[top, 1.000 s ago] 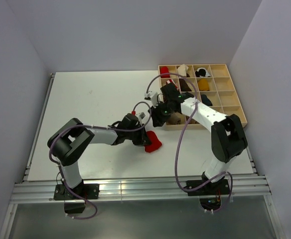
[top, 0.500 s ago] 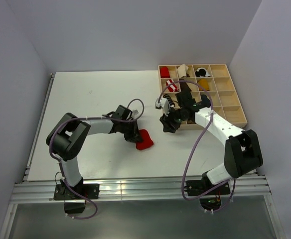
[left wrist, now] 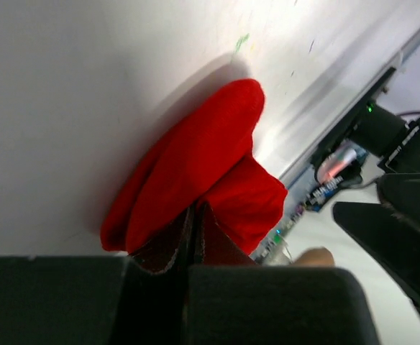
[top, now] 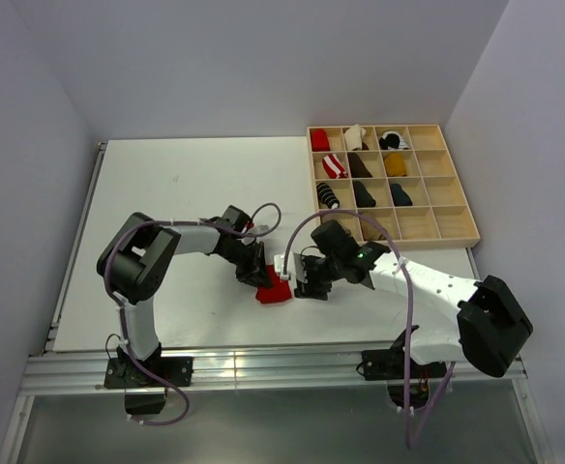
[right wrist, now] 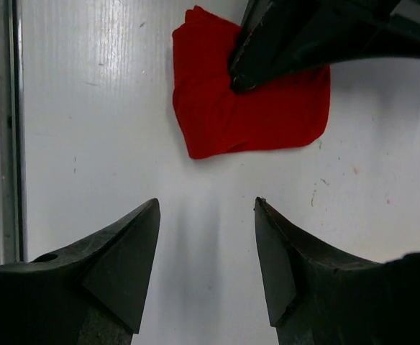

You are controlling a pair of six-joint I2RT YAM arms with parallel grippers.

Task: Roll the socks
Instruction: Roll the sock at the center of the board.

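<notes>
A bright red sock (top: 275, 292) lies folded flat on the white table (top: 166, 213), in front of centre. My left gripper (top: 260, 279) is shut, its tips pressed down onto the sock's far side. In the left wrist view the red sock (left wrist: 195, 158) bulges up around the shut fingertips (left wrist: 188, 237). My right gripper (top: 294, 288) is just right of the sock, low over the table. In the right wrist view the right gripper (right wrist: 206, 205) stands open and empty, a short gap from the red sock (right wrist: 224, 122), with the left arm's fingers (right wrist: 267, 50) on top of it.
A wooden compartment tray (top: 457, 208) stands at the back right and holds several sock bundles: red, cream, black, striped, brown (top: 360, 166) and mustard. The table's metal rail (right wrist: 1, 129) runs close beside the right gripper.
The right arm has swung from the tray down to the table beside the red sock, its jaws opening wider. The left gripper has moved the sock left and nearer.
</notes>
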